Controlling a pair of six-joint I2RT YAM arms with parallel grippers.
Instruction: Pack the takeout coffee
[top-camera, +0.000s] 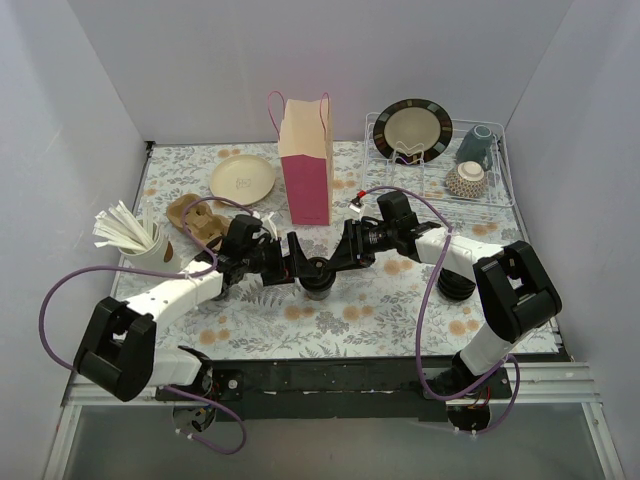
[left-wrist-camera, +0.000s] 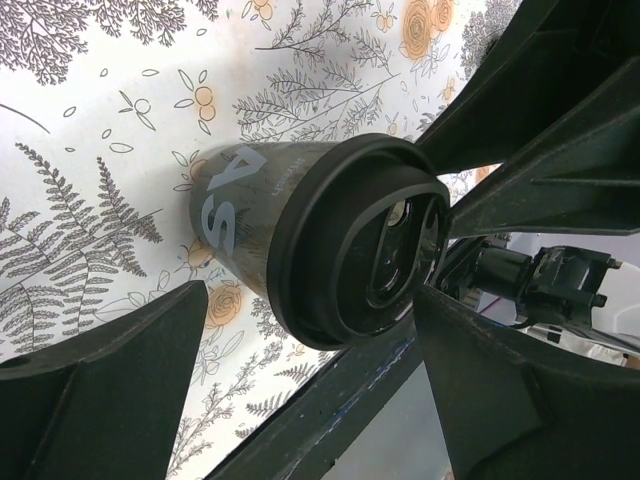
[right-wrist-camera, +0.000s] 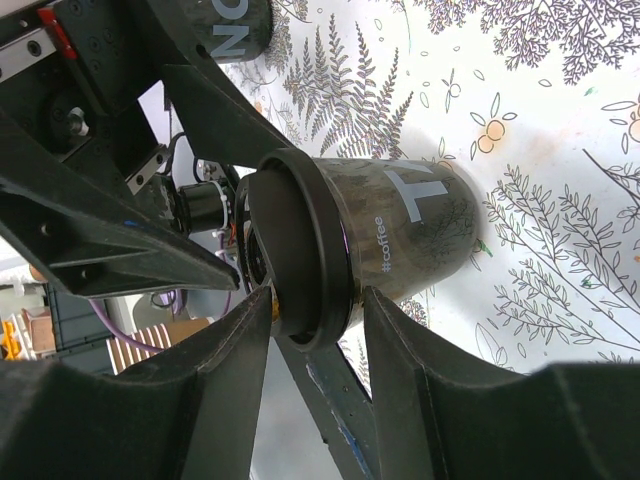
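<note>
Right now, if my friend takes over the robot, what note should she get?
Left gripper: open, fingers either side of the takeout coffee, not gripping.
Right gripper: closing on the cup at its lid rim.
Coffee: upright on the table, lid on, nearer the arms than the paper bag, which stands upright.
Done: cup lidded.
Left: lift the cup and lower it into the bag.

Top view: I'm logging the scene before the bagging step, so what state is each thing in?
takeout coffee, upright on the table, lid on.
left gripper, open, straddling the coffee.
right gripper, closing on the coffee at its lid.
paper bag, standing upright.
dark-rimmed plate, standing on edge.
</note>
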